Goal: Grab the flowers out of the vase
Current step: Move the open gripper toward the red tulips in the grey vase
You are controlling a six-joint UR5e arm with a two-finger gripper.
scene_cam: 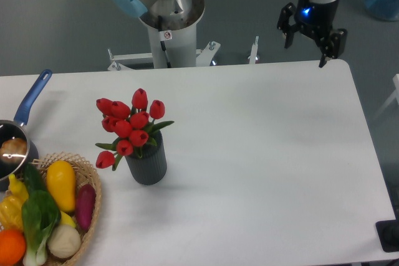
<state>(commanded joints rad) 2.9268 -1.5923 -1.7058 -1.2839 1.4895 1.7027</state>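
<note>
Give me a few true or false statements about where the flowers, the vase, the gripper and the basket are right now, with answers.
1. The flowers stand in the vase. True.
2. The gripper is closed on the flowers. False: it hangs open over the table's far edge, holding nothing.
3. The vase lies tipped over. False: it stands upright.
4. A wicker basket of vegetables sits left of the vase. True.
5. The saucepan has a red handle. False: blue.

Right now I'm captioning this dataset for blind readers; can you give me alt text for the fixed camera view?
Red tulip flowers stand in a dark grey ribbed vase left of centre on a white table, while the robot's open gripper hangs empty over the far right edge. A wicker basket of vegetables and a blue-handled saucepan sit at the left.
</note>
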